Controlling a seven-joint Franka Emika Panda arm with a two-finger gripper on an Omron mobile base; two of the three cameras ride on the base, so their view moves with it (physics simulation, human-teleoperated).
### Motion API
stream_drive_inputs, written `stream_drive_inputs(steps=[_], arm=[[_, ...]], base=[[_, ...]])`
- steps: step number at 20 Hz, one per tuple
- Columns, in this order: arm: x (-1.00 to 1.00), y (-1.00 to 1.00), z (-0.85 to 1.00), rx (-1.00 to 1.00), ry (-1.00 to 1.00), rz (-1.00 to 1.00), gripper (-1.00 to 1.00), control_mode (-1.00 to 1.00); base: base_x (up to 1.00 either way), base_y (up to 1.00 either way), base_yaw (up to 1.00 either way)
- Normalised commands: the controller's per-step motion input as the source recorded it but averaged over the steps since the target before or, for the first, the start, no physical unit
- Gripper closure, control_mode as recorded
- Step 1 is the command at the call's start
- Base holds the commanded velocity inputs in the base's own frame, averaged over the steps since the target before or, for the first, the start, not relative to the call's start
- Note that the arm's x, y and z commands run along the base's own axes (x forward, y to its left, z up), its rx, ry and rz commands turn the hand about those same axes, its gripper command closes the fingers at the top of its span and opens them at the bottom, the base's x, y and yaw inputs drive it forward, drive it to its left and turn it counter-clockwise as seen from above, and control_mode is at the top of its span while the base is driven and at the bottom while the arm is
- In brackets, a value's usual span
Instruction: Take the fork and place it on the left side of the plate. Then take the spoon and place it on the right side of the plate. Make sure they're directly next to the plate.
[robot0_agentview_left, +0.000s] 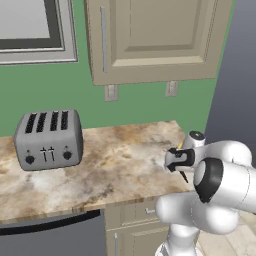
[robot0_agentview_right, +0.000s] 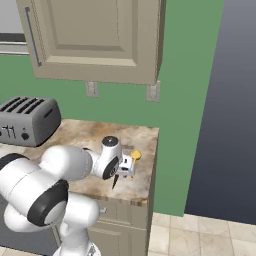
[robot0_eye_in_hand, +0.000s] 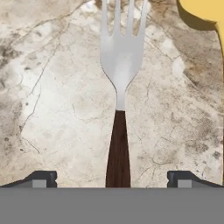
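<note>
Fork (robot0_eye_in_hand: 119, 87) is framed lengthwise on the counter (robot0_eye_in_hand: 52, 109), its handle centred between the spread-apart, empty gripper (robot0_eye_in_hand: 111, 178) fingertips, so that a straddling grasp is allowed; spoon (robot0_eye_in_hand: 205, 13) lies just beside.

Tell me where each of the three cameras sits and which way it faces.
Left base view: behind the arm to its left, looking forward and down at the counter and toaster; the arm rises lower right.
Right base view: behind to its right, same counter; the arm rises lower left, the spoon beside the hand.
Hand view: on the hand, looking down at the fork lying between the open jaws' tips.
Both base views share the toaster.
</note>
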Motion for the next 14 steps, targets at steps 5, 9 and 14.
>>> stream_drive_inputs(steps=[5,9,14], arm=[[0.2,0.0,-0.17,0.0,0.0,0.0,-1.0,-1.0],[0.16,0.0,-0.22,0.0,0.0,0.0,-1.0,-1.0],[0.04,-0.03,-0.36,0.0,0.0,0.0,-1.0,-1.0]], base=[[0.0,0.0,0.0],[0.0,0.0,0.0],[0.0,0.0,0.0]])
